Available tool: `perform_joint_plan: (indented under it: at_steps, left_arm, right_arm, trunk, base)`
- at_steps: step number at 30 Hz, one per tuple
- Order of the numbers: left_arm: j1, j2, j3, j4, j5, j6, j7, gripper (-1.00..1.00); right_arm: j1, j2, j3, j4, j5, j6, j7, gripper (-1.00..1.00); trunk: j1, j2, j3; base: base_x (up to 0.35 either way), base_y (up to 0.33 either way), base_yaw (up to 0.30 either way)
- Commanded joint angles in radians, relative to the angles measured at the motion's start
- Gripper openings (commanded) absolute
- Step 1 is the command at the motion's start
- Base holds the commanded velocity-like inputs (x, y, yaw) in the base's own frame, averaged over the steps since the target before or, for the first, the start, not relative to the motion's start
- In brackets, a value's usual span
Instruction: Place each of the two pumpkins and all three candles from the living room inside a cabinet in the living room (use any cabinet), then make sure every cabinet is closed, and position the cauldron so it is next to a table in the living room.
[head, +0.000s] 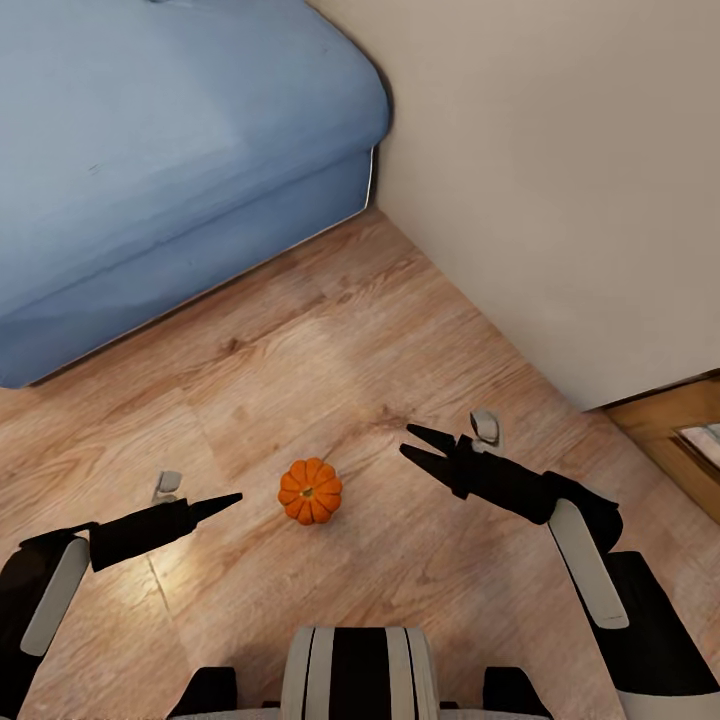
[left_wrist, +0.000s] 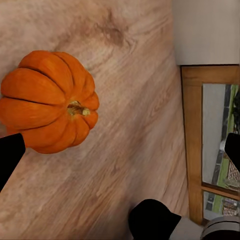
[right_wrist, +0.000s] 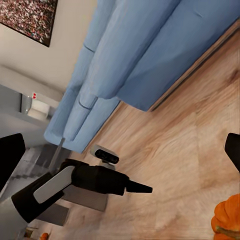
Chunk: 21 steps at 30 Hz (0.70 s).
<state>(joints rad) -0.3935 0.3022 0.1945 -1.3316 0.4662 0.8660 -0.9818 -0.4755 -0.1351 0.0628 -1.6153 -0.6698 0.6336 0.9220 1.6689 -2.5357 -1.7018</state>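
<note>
A pumpkin (head: 311, 490) sits on the wood floor (head: 300, 340) between both arms, near the sofa (head: 150, 180). The left gripper (head: 228, 502) points at it, fingers wide open; the right gripper (head: 422, 446) waits slightly spread, probably to pick it up.

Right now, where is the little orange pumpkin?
In the head view the pumpkin sits on the wooden floor between the left gripper and the right gripper, nearer the left one, in front of the blue sofa.
</note>
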Motion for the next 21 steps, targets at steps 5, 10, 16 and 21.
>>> perform_joint_plan:
  at_steps: [5, 10, 16, 21]
  left_arm:
    - [0.011, 0.0, -0.001, -0.05, 0.003, 0.029, -0.001, 1.0]
    - [0.023, 0.0, 0.001, -0.096, 0.0, 0.067, -0.001, 1.0]
    - [0.027, 0.0, 0.003, -0.1, -0.004, 0.077, 0.001, 1.0]
    - [0.028, 0.0, 0.004, -0.051, -0.007, 0.073, 0.005, 1.0]
  right_arm:
    - [-0.005, 0.002, 0.006, 0.0, 0.068, 0.008, -0.043, 1.0]
    - [-0.006, 0.003, 0.007, 0.0, 0.093, 0.011, -0.058, 1.0]
    - [-0.006, 0.004, 0.009, 0.0, 0.1, 0.012, -0.062, 1.0]
    - [-0.006, 0.002, 0.009, 0.0, 0.102, 0.012, -0.063, 1.0]
  trunk:
    - [0.002, -0.001, -0.019]
    - [0.004, -0.002, -0.039]
    - [0.007, -0.004, -0.062]
    - [0.009, -0.005, -0.081]
  base:
    - [0.0, 0.0, 0.0]
    - [0.0, 0.0, 0.0]
    - [0.0, 0.0, 0.0]
    - [0.0, 0.0, 0.0]
